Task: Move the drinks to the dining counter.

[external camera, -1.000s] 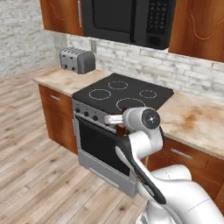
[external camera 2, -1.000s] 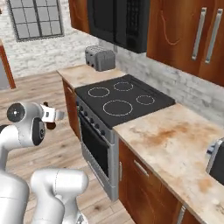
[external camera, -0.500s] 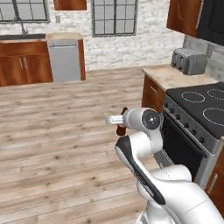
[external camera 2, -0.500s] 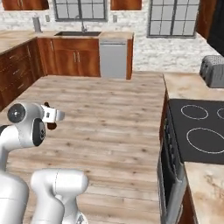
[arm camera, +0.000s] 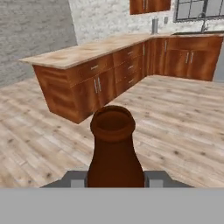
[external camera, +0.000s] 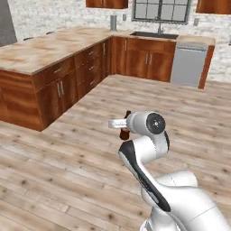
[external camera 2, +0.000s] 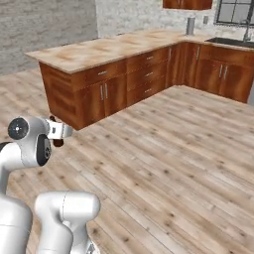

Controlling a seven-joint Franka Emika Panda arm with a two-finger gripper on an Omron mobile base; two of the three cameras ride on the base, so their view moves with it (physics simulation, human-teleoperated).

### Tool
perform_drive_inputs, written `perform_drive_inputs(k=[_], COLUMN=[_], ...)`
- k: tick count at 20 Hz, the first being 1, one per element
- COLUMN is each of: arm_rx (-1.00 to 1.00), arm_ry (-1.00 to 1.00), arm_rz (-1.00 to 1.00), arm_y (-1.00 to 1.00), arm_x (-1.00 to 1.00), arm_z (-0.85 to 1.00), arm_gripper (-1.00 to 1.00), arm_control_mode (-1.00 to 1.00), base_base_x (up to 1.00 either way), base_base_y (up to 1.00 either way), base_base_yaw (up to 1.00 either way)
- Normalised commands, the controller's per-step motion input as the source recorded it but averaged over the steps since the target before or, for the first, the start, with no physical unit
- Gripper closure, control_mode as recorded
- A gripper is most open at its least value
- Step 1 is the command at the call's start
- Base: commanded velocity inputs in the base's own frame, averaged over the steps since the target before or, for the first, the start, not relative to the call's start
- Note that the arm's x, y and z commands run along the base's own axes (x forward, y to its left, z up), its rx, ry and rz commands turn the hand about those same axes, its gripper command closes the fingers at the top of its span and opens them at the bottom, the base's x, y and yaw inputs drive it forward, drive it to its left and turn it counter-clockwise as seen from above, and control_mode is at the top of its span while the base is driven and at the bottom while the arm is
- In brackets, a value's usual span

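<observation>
The dark-brown cola bottle (arm camera: 114, 153) is one of the drinks. It stands upright between my fingertips in the hand view, with its open neck toward the camera. My gripper (arm camera: 114, 179) is shut on the bottle's body. In the base views the gripper (external camera: 124, 128) (external camera 2: 57, 132) carries the bottle (external camera: 125, 133) (external camera 2: 58, 142) in the air above the wooden floor, close to the arm. The dining counter (external camera: 40, 49) (external camera 2: 99, 52) (arm camera: 83, 54) has a marbled top over brown cabinets. It stands some way ahead, across open floor.
Along the far brick wall, a run of cabinets holds a sink (external camera: 158, 34) under a window (external camera: 160, 9), with a grey dishwasher (external camera: 188, 65) to its right. A metal canister (external camera: 113, 21) stands at the counter corner. Plank floor (external camera: 67, 153) lies between me and the counter.
The whole picture has swung: the base has turned away from the stove and toaster to face the open floor and the long counter. The bottle stays in my gripper.
</observation>
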Motion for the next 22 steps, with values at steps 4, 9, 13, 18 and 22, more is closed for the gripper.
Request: perform_drive_inputs(k=[4, 9, 13, 18, 22], arm_rx=[0.00, 0.00, 0.00, 0.00, 0.00], arm_ry=[0.00, 0.00, 0.00, 0.00, 0.00], arm_rz=[0.00, 0.00, 0.00, 0.00, 0.00], arm_y=[0.00, 0.00, 0.00, 0.00, 0.00], arm_x=[0.00, 0.00, 0.00, 0.00, 0.00], arm_z=[0.00, 0.00, 0.00, 0.00, 0.00], arm_gripper=[1.00, 1.00, 1.00, 1.00, 1.00], arm_control_mode=[1.00, 1.00, 1.00, 1.00, 1.00], base_base_x=[0.93, 1.00, 1.00, 1.00, 1.00], base_base_y=[0.61, 1.00, 1.00, 0.94, 0.43], base_base_yaw=[0.42, -0.17, -0.20, -0.17, -0.06])
